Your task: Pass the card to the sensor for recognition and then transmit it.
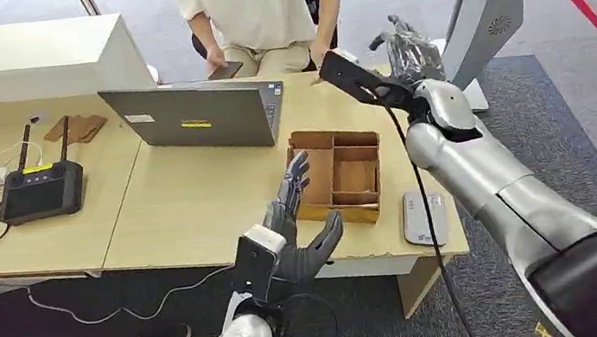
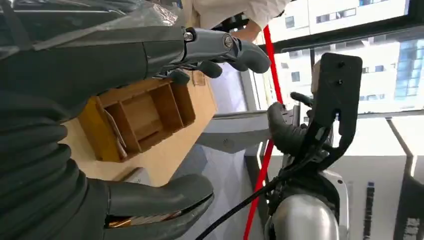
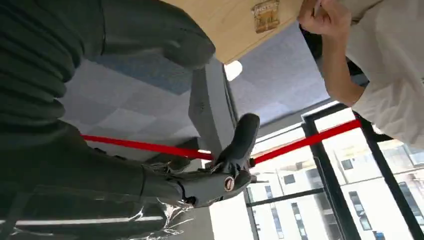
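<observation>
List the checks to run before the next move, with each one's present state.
1. Left hand free: ok, its fingers are spread and empty beside the wooden box.
2. Right hand free: ok, it is raised near the person with nothing seen in it.
3. Card located: cannot tell, none is plainly visible.
4. White device, probably the sensor, uncovered: ok, nothing lies on it.
5. Person's hands away from the box: ok, they are behind the laptop.

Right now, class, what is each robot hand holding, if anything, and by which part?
Nothing is held. The left hand hovers open beside the wooden box; the right hand is raised with fingers apart and empty.
</observation>
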